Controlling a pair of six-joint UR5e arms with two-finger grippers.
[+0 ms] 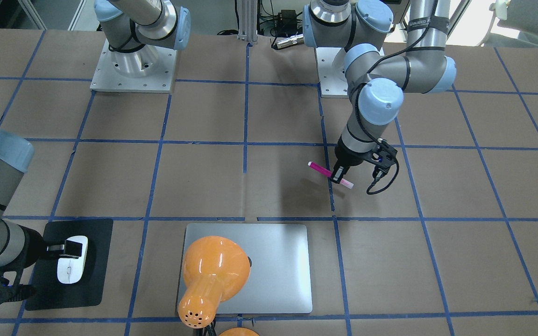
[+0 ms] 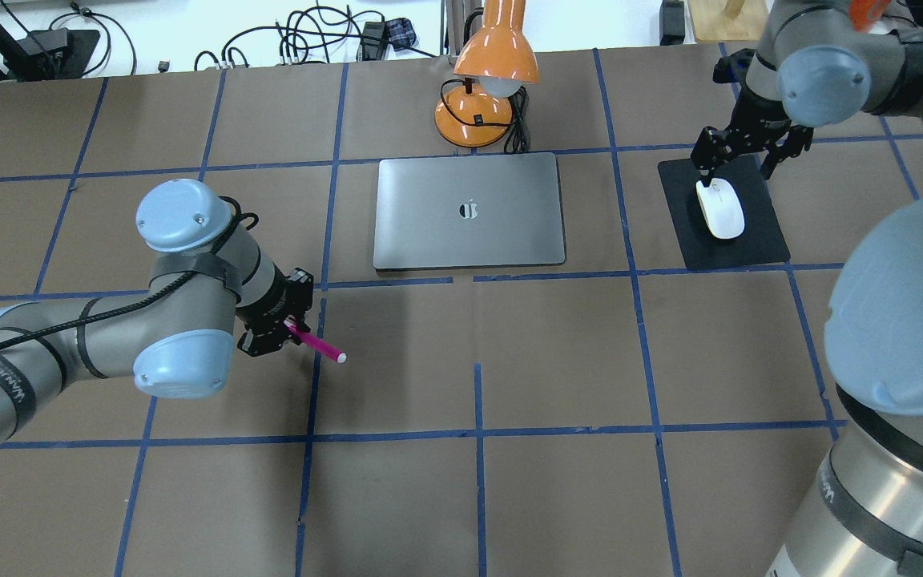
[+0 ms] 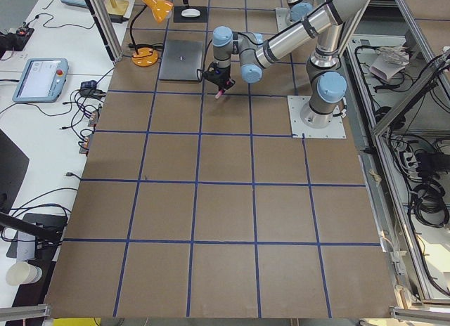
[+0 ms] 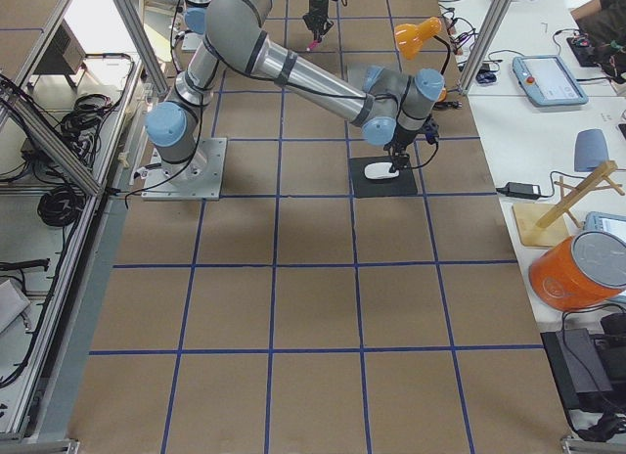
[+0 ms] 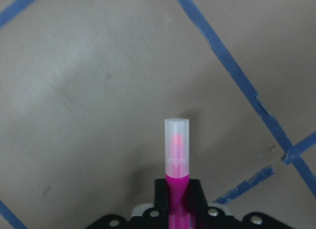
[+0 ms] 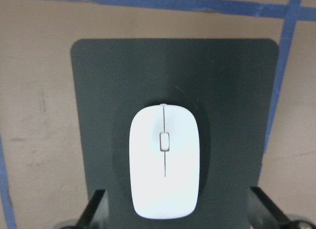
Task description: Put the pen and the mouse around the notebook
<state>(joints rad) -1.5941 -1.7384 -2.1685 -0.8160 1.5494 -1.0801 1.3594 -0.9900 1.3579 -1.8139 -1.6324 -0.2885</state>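
The left tool [image 2: 289, 332] is clamped on the pen [image 2: 319, 344] near its middle, so the pale cap sticks out free ahead of the jaws. It is held roughly level, and the shadow on the paper beneath suggests it hangs just clear of the counter [image 2: 558, 361]. It sits to the left of the notebook [image 2: 469, 210] and nearer the robot, over a blue tape line. That looks like a carry towards a spot beside the notebook, not yet a set-down.

The right tool [image 2: 738, 168] is spread wide over the far end of the mouse [image 2: 723, 208], which lies on the black mat [image 2: 754, 248] well to the notebook's right. The jaws straddle the mouse without touching, which I read as moving away and leaving it on the mat.

The right wrist camera shows what the overhead cannot: both fingers [image 6: 94, 211] stand clear of the mouse's flanks, with dark mat visible between. The left wrist camera confirms the pen's cap and the grip at its pink barrel [image 5: 177, 189]. The front view hides part of the notebook behind an orange lamp [image 1: 213, 275], which the overhead view shows standing just beyond its far edge.
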